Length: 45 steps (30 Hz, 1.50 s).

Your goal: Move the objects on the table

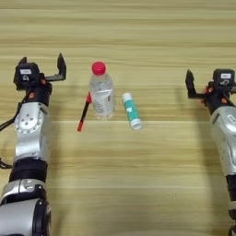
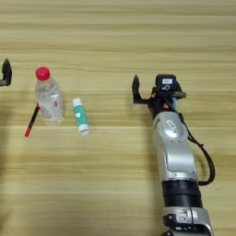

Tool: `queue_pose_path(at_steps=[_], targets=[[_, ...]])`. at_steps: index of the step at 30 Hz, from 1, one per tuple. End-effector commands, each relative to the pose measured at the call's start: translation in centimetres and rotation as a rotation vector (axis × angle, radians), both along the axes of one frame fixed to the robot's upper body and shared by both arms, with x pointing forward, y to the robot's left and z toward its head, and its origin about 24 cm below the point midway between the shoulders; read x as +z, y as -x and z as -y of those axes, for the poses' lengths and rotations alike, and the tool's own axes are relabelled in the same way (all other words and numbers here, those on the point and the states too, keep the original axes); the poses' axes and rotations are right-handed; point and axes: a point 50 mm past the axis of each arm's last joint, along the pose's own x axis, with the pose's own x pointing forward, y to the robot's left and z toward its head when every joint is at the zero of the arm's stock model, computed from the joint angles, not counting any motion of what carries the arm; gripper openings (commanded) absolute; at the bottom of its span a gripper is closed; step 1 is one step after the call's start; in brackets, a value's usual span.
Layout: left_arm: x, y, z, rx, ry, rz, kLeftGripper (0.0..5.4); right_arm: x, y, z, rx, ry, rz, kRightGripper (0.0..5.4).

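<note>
In the left eye view, the table [image 1: 138, 27] is pale wood with plank grain running across. Near its middle stands a clear plastic bottle [image 1: 102, 94] with a round red cap and a label wrap whose print is too small to read. Touching or just beside its left flank lies a thin red-and-black marker [image 1: 84, 112], slanted, its red tip nearest the camera. Just to the bottle's right lies a white-and-green tube [image 1: 131, 110], cylindrical, with a teal band; any lettering on it cannot be read. The left gripper [image 1: 42, 63] sits left of the bottle, on a silver and black arm; its two black fingers are spread wide and hold nothing. A small white sticker on its housing is unreadable. The right gripper [image 1: 203, 82] is at the right edge, only one finger clearly seen.

In the right eye view, the right gripper [image 2: 152, 87] shows fuller: a black finger stands to the left of the housing, well apart from the tube, gripping nothing; how wide it is spread I cannot tell. The bottle [image 2: 49, 99], marker [image 2: 32, 120] and tube [image 2: 80, 115] lie at the left.
</note>
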Motion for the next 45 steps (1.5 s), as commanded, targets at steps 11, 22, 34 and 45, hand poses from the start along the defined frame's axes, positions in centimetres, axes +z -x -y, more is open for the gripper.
queue_pose_path(at_steps=[11,22,34,45], targets=[[4.2,2.4,4.4,-0.299,0.059,0.257,5.40,-0.1,-0.5,0.1,-0.012,0.017,-0.007,5.38],[3.0,3.5,7.9,-0.509,-0.084,0.154,5.40,-0.2,-0.5,-0.1,-0.008,0.019,-0.012,5.38],[0.1,2.8,8.0,-0.499,-0.191,0.000,5.40,0.1,-0.5,0.5,-0.050,0.000,0.009,5.38],[-1.1,2.5,8.2,-0.503,-0.191,-0.054,5.40,0.1,-0.6,0.3,-0.049,0.000,0.007,5.38]])
